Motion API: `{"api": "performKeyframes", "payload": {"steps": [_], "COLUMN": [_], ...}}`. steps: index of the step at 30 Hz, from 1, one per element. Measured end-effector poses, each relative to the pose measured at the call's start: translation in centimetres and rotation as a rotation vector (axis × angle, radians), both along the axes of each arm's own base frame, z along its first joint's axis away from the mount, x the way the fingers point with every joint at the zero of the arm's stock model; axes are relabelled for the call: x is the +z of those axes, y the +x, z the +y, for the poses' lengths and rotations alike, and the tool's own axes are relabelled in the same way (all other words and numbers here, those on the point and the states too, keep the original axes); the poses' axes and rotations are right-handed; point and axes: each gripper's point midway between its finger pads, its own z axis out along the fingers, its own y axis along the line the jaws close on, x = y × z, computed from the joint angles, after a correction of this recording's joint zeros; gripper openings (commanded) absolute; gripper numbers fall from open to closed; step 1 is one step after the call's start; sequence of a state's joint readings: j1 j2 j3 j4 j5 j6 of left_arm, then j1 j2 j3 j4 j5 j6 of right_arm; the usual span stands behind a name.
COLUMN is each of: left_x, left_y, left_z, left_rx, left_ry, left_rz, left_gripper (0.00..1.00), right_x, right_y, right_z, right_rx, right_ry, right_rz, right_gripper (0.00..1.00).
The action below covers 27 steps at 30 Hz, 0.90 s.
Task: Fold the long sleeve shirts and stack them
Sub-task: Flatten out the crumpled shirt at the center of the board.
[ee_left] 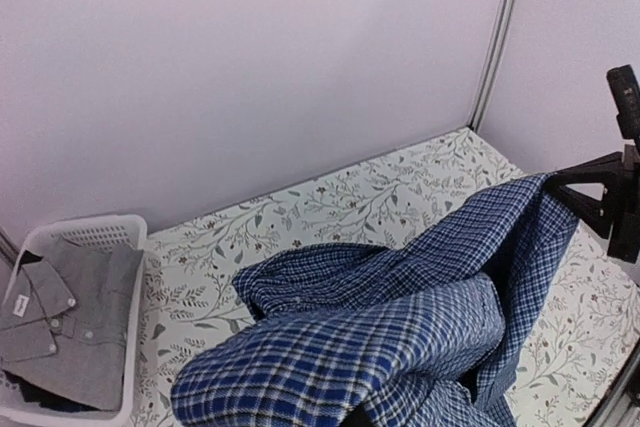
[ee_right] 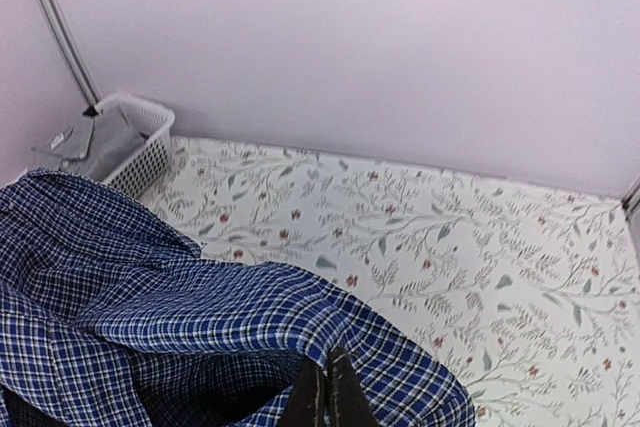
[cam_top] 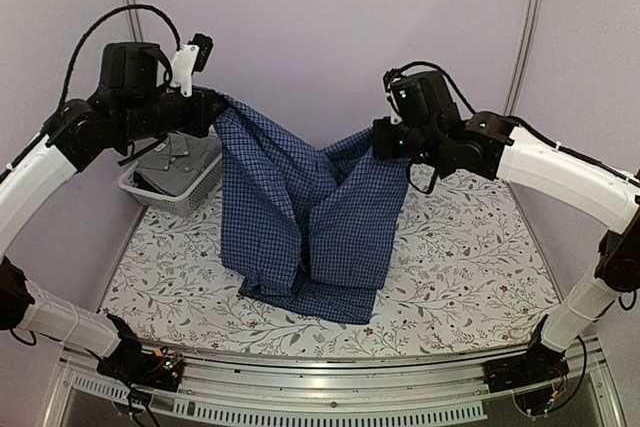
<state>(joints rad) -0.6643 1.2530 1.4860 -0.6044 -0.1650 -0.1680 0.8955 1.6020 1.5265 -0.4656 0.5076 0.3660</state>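
Observation:
The dark blue checked shirt [cam_top: 310,217] hangs in the air between both arms, its lower part resting crumpled on the table. My left gripper [cam_top: 218,112] is shut on the shirt's upper left edge, and in the left wrist view the cloth [ee_left: 370,337] covers the fingers. Over on the right, my right gripper [cam_top: 385,142] is shut on the shirt's upper right edge; its dark fingertips [ee_right: 345,402] pinch the cloth [ee_right: 200,317] in the right wrist view. A grey shirt [cam_top: 175,162] lies folded in the white basket [cam_top: 170,199] at the back left.
The table carries a floral cloth [cam_top: 460,267]. Pale walls and metal posts [cam_top: 528,17] close in the back and sides. The basket [ee_left: 70,237] stands against the left wall.

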Motion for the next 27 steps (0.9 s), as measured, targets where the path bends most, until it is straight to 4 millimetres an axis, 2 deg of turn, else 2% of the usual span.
{"api": "performKeyframes", "payload": {"steps": [3, 5, 8, 11, 16, 19, 21, 24, 27], "left_x": [4.8, 7.6, 11.8, 15.4, 21.3, 23.5, 24.3, 24.9, 25.4], "left_y": [-0.3, -0.6, -1.5, -2.8, -5.6, -7.5, -8.6, -9.2, -8.8], "left_z": [0.8, 1.3, 2.3, 3.3, 4.0, 3.8, 3.3, 2.5, 1.9], "left_rx": [0.004, 0.005, 0.013, 0.012, -0.046, -0.117, -0.175, -0.231, -0.248], "left_ry": [0.002, 0.002, -0.010, -0.032, -0.096, -0.131, -0.147, -0.156, -0.160], "left_rz": [-0.123, -0.193, -0.300, -0.390, -0.537, -0.601, -0.624, -0.639, -0.642], "left_gripper": [0.00, 0.00, 0.00, 0.00, 0.00, 0.00, 0.00, 0.00, 0.00], "right_x": [7.7, 12.0, 16.8, 20.0, 27.7, 32.1, 35.0, 38.1, 39.5], "right_y": [1.0, 1.1, 0.5, -0.4, -3.0, -5.4, -7.2, -9.2, -9.8], "right_z": [-1.7, -3.0, -4.8, -6.3, -9.2, -11.3, -12.8, -14.2, -14.8], "right_rx": [-0.065, -0.104, -0.134, -0.143, -0.147, -0.145, -0.139, -0.122, -0.126], "right_ry": [-0.026, -0.042, -0.076, -0.105, -0.068, -0.005, 0.047, 0.092, 0.085], "right_rz": [-0.177, -0.279, -0.404, -0.491, -0.656, -0.742, -0.802, -0.871, -0.905], "right_gripper": [0.00, 0.00, 0.00, 0.00, 0.00, 0.00, 0.00, 0.00, 0.00]}}
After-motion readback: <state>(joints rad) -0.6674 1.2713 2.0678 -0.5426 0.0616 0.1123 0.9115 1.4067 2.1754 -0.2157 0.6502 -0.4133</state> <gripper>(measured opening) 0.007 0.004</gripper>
